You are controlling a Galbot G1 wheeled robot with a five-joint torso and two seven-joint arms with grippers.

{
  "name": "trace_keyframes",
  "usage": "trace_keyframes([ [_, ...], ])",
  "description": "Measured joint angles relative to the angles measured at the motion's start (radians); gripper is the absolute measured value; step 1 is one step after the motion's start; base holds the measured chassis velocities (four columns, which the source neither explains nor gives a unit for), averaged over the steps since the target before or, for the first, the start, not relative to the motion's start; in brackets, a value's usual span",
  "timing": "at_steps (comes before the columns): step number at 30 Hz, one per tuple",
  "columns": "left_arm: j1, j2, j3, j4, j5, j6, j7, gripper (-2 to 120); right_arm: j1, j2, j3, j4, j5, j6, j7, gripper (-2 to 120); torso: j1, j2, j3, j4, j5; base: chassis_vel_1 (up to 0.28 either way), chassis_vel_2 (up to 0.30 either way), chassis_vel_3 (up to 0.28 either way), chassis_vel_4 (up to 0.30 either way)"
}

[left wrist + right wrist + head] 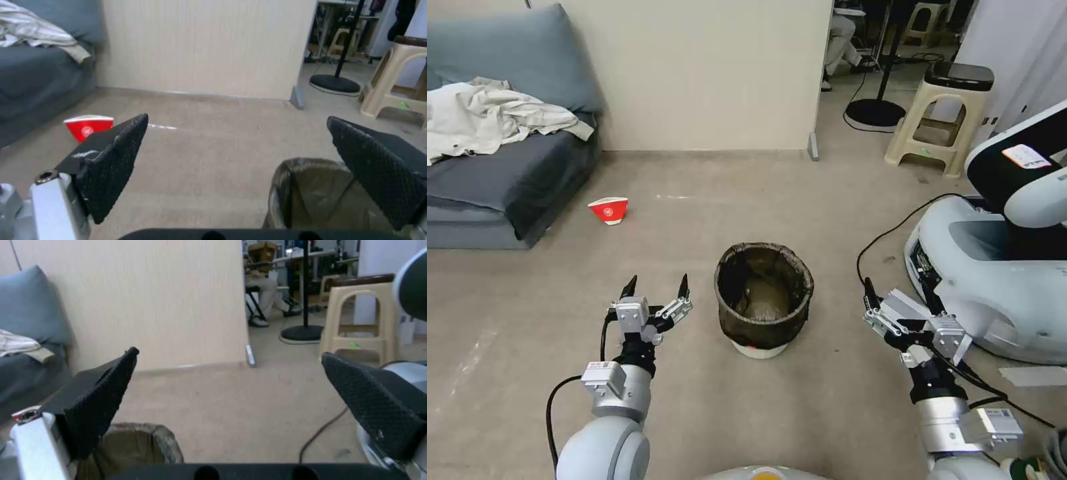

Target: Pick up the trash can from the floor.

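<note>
Head view: trash can (764, 300) stands upright on the floor (694, 227), near the robot and midway between the arms; one bin, dark bag folded over its rim, white base showing below
Left gripper (656, 288): hovers just left of the bin, apart from it, jaws spread and holding nothing
Right gripper (872, 303): hangs to the right of the bin, farther off than the left one, jaws spread wide, empty
Other things: one red-and-white paper cup (609, 209) lies far left by the sofa (507, 167); one beige stool (937, 120) far right; a second robot's white base (994, 280) near right
Left wrist view: two black textured fingers (113, 160) stand wide apart; the bin's bagged rim (307, 186) sits low beside one finger, the cup behind the other
Right wrist view: fingers (95, 403) spread; the bin rim (133, 446) peeks out low beside one of them
Step in hand, judged: approach before the grasp; nothing is touched yet
Doing it well: probably close in level from both sides onto the tapering wall under the bag fold, pressing evenly so the light bin neither tips nor slips on the loose liner
</note>
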Motion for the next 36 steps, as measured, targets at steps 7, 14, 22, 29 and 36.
trace_keyframes([
  [7, -0.052, 0.092, 0.036, 0.025, -0.11, 0.044, -0.003, 100, 0.005, -0.032, 0.012, -0.041, 0.05, 0.037, -0.017, 100, 0.0, 0.0, 0.0, 0.0, -0.0004, -0.031, 0.034, 0.022, -0.025],
  [14, -0.162, 0.21, 0.078, 0.047, -0.344, 0.188, -0.022, 100, 0.005, -0.038, 0.015, -0.056, 0.059, 0.023, -0.006, 100, 0.0, 0.0, 0.0, -0.0002, -0.0002, 0.0, 0.0, 0.0, 0.0],
  [22, -0.336, 0.364, 0.117, 0.111, -0.61, 0.415, -0.102, 100, 0.012, -0.06, 0.016, -0.066, 0.074, -0.017, 0.01, 100, 0.0, 0.0, 0.0, 0.0, -0.0005, 0.0, 0.0, 0.0, 0.0],
  [29, -0.54, 0.467, 0.213, 0.231, -0.776, 0.562, -0.192, 100, 0.015, -0.078, 0.014, -0.087, 0.082, -0.04, 0.025, 100, 0.0, 0.0, 0.0, -0.0001, -0.0005, 0.0, 0.0, 0.0, 0.0],
  [36, -0.687, 0.474, 0.289, 0.307, -0.838, 0.631, -0.252, 100, 0.018, -0.095, 0.015, -0.105, 0.089, -0.055, 0.033, 100, 0.0, 0.0, 0.0, 0.0, -0.0001, 0.0, 0.0, 0.0, 0.0],
])
